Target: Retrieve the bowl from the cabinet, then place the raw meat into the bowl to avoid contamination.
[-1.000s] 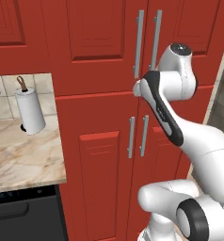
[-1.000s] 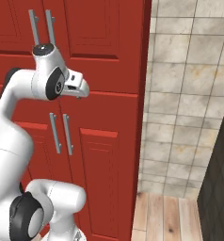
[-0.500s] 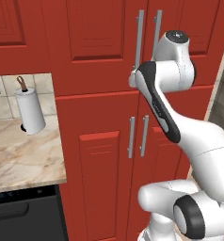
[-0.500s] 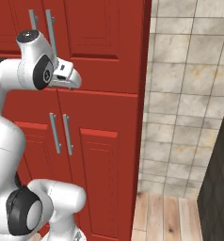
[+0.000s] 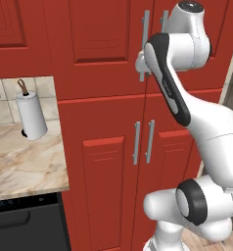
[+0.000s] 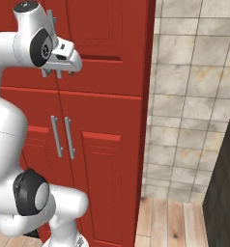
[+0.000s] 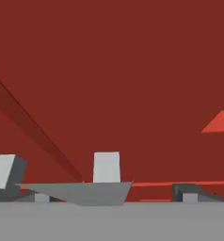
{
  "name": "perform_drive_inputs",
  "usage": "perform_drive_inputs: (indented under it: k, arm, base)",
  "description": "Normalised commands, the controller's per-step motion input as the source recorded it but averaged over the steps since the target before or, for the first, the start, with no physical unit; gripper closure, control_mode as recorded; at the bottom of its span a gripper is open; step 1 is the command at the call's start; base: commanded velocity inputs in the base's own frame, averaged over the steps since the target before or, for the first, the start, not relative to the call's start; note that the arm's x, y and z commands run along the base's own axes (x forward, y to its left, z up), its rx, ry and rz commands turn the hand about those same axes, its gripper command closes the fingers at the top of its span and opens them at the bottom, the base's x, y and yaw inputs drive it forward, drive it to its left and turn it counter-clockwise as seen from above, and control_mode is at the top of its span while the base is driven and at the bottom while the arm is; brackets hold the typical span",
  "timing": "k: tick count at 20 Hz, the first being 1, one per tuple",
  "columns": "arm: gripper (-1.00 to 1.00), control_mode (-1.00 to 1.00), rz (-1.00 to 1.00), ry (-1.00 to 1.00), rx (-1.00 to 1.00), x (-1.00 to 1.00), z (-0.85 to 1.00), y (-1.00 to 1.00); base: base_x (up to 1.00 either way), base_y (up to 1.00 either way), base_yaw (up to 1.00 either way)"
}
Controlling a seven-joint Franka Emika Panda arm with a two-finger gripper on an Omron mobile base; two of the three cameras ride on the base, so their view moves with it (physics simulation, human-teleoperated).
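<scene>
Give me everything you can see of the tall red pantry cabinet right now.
The cabinet is a tall glossy red unit with raised panels, an upper and a lower pair of doors, each with long vertical silver bar handles. All doors look shut. It stands between a marble counter and a tiled wall. The gripper is at the upper handles, jaws wide; whether it touches one is unclear.

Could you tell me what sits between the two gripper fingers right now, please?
In the hand view, a silver bar handle of the cabinet stands between the open gripper's fingertips, not yet clamped.
</scene>
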Motion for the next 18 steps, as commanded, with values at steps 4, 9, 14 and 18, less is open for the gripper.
perform_drive_inputs:
  k: [4, 9, 14, 18]
  arm:
    - [-1.0, -1.0, 0.0, -0.14, 0.0, 0.3, -0.2, 0.0]
    - [-1.0, -1.0, 0.0, -0.16, 0.0, 0.33, -0.17, 0.04]
    - [-1.0, -1.0, 0.0, -0.16, 0.0, 0.28, -0.1, 0.09]
    - [-1.0, -1.0, 0.0, -0.07, 0.0, 0.33, -0.03, 0.03]
  base:
    - [0.0, 0.0, 0.0]
    - [0.0, 0.0, 0.0]
    - [0.0, 0.0, 0.0]
    - [0.0, 0.0, 0.0]
